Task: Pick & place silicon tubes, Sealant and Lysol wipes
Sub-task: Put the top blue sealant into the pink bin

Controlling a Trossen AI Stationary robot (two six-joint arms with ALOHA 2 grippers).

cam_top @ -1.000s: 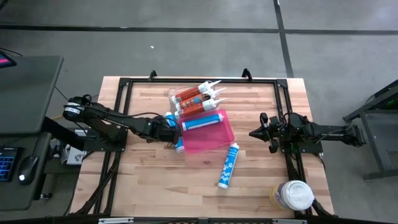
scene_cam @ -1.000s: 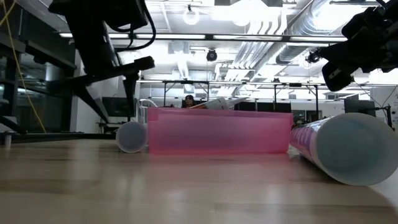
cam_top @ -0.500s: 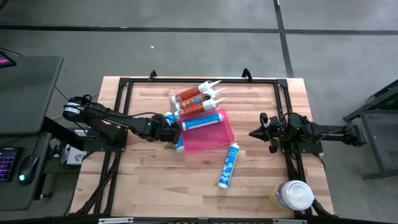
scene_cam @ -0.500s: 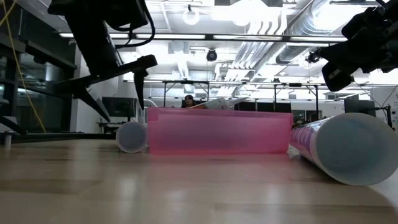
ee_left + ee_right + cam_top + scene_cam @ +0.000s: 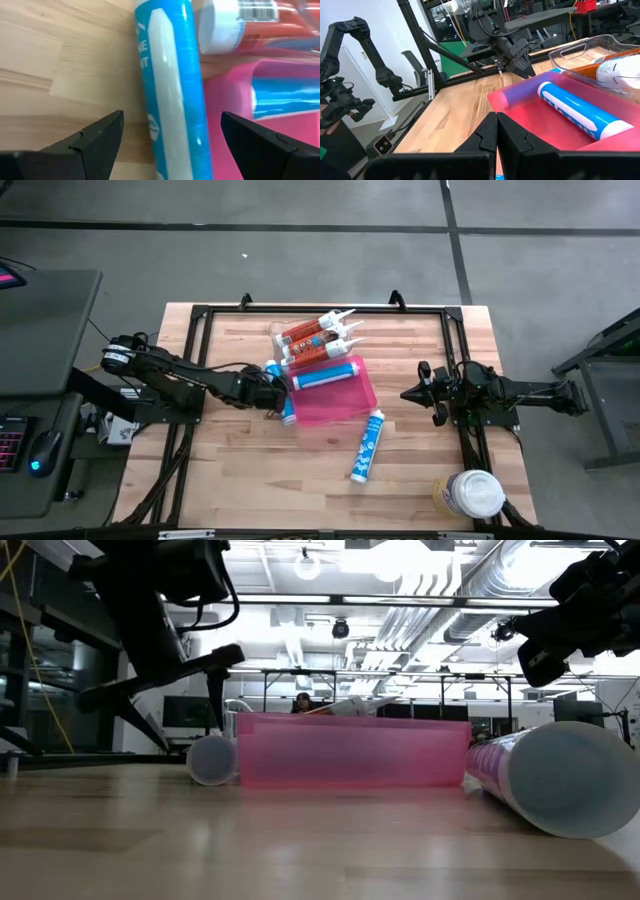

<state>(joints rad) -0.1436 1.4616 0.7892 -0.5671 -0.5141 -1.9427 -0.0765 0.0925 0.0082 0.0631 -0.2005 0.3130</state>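
A blue sealant tube (image 5: 285, 398) lies on the table against the left side of the pink tray (image 5: 345, 405); it also shows in the left wrist view (image 5: 170, 75). My left gripper (image 5: 274, 387) is open and low, one finger on either side of this tube, touching nothing (image 5: 170, 137). A second blue tube (image 5: 325, 373) lies in the pink tray. Red silicone tubes (image 5: 312, 338) lie in a clear tray behind it. The Lysol wipes canister (image 5: 470, 493) stands upright at the near right corner. My right gripper (image 5: 408, 393) is shut and empty, right of the pink tray.
A blue-and-white tube (image 5: 367, 444) lies loose on the table in front of the pink tray, large at the right of the low view (image 5: 560, 775). A black frame (image 5: 320, 308) runs around the work area. Bare wood lies at the near left.
My left gripper has moved a little away from the pink tray and slightly down, over the blue tube beside the tray. Its fingers have stayed open. The tubes and trays have not moved.
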